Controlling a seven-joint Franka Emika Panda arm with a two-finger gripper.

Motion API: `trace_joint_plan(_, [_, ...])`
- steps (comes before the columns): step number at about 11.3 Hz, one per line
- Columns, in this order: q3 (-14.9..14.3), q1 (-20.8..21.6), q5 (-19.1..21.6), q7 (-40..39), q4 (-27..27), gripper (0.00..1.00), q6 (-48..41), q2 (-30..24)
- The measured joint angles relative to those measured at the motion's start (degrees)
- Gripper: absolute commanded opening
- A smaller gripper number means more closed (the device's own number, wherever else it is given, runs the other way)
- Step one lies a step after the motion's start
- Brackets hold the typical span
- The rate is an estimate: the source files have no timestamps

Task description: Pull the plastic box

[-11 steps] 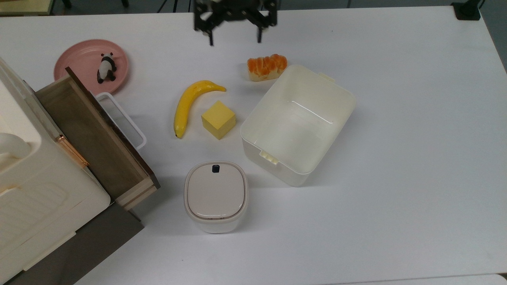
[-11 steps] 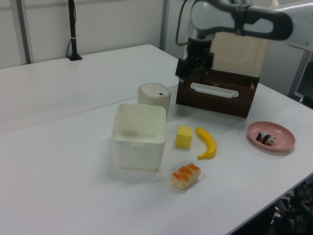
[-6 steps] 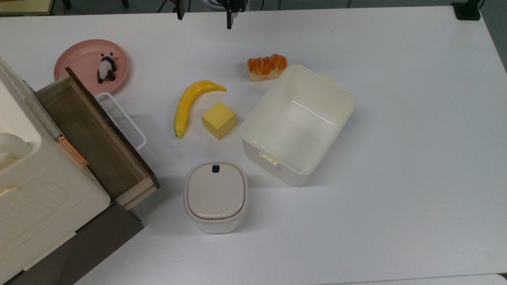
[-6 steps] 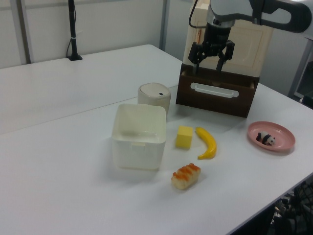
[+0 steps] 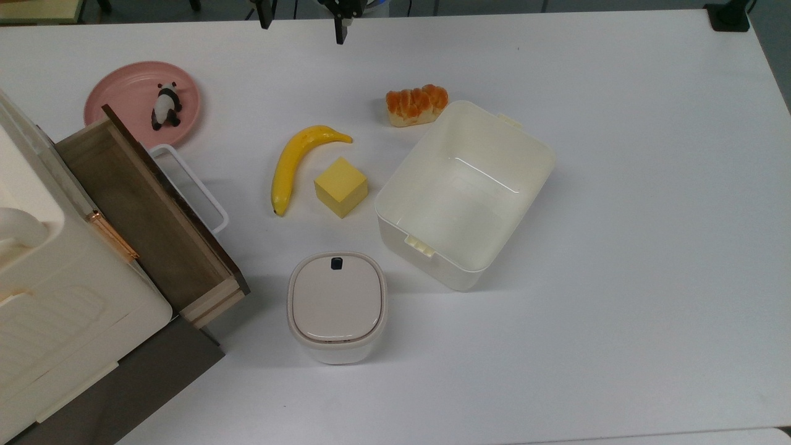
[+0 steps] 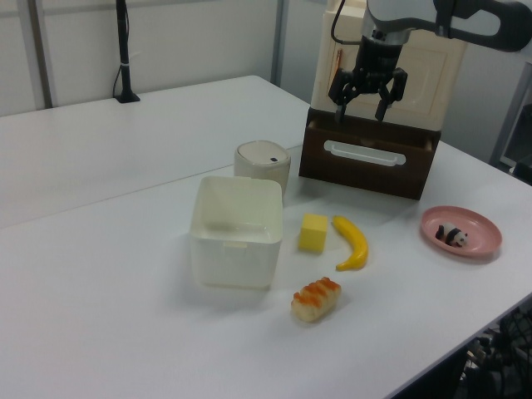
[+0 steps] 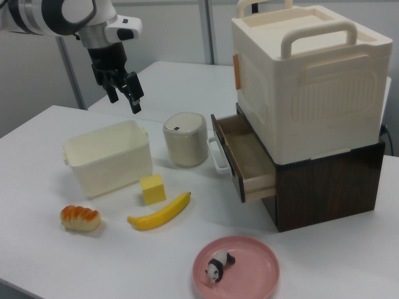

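On the table (image 5: 618, 185), plastic box (image 5: 465, 191) holding nothing, panda (image 5: 165, 106) on pink plate (image 5: 123, 93), hand (image 6: 366, 98) spread apart above.

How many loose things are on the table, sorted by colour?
Yellow: 2, banana, cube
Orange: 1, bread
Pink: 1, plate
Black-and-white: 1, panda figure
Cream-white: 2, plastic box, lidded bin
Total: 7

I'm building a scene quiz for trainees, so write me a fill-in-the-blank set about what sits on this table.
1. The small panda figurine lies on the round ____ plate.
2. The cream-white lidless plastic box holds ____.
3. The wooden drawer of the cabinet stands ____.
4. The yellow cube sits between the plastic box and the yellow ____.

Missing words: pink; nothing; open; banana
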Motion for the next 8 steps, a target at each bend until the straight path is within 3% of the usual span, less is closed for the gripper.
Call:
trace_joint_plan(2, [-2.4, 3.0, 0.8, -0.5, -0.2, 1.00, 0.0, 0.0])
trace_joint_plan(8, [-3.0, 4.9, 1.0, -1.6, -1.0, 1.00, 0.0, 0.2])
